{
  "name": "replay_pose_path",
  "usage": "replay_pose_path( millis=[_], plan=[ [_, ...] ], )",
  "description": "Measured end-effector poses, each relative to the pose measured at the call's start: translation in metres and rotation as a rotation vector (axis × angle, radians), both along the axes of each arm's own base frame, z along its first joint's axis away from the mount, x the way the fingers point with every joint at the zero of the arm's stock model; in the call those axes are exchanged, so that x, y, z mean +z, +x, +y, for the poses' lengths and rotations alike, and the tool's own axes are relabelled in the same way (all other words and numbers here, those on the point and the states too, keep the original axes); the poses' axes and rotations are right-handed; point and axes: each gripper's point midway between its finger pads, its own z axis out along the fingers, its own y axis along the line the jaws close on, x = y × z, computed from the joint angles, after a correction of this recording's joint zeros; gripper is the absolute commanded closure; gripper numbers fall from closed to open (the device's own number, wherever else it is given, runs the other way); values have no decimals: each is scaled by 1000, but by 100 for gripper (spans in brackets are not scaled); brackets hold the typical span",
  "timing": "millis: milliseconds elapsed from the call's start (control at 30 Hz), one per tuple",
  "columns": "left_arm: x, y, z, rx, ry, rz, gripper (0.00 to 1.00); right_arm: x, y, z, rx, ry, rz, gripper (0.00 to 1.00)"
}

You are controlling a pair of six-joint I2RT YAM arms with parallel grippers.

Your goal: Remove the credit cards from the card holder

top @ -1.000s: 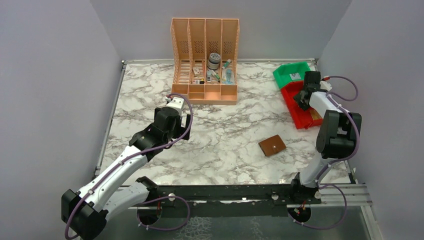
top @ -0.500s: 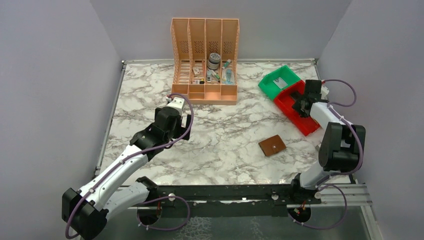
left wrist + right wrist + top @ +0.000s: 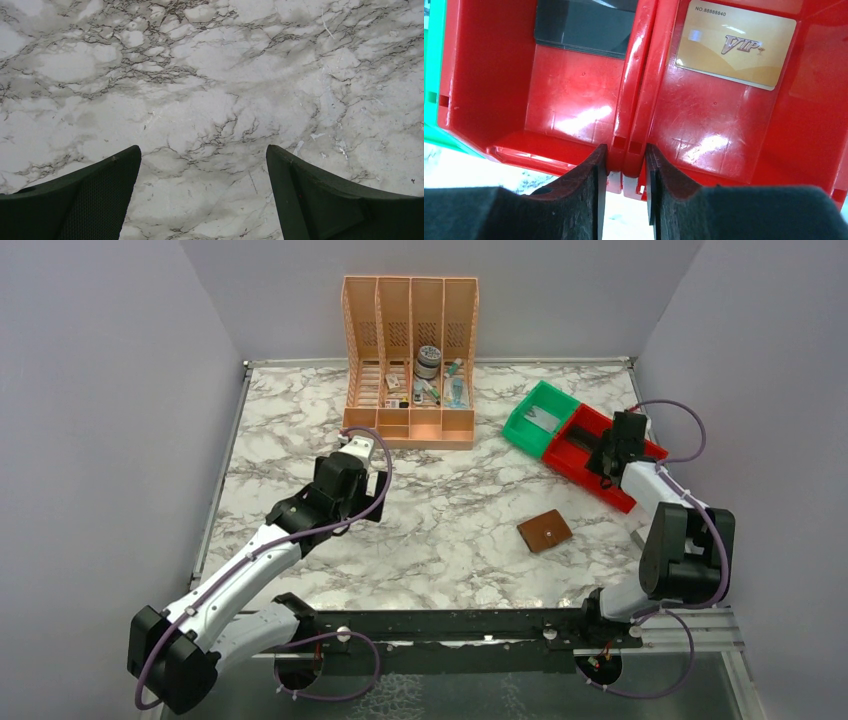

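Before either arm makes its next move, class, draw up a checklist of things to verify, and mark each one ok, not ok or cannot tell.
1. Left gripper free: open, nothing between its fingers, over bare table. Ok.
2. Right gripper free: shut on the red bin at its middle wall. Not ok.
3. Card holder clear to approach: lies flat on the table, apart from both grippers, nothing on it. Ok.
4. Card holder open: it looks folded shut. Not ok.
5. Cards left inside it: cannot tell.
6. Gold card out: lies in the red bin. Ok.
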Motion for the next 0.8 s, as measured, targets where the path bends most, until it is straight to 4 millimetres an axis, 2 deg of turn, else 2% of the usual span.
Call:
replay_pose_path(
  millis=[333,600,800],
  plan=[
    [-4,-1,-4,-16,-5,18,1,0,-19,12,109,-10,-35,68],
    [-6,-3,-8,-38,-17,35,1,1,-40,22,225,-63,-122,75],
    [-8,-4,-11,-49,-22,46,1,3,-40,31,377,-119,-141,76]
  ],
)
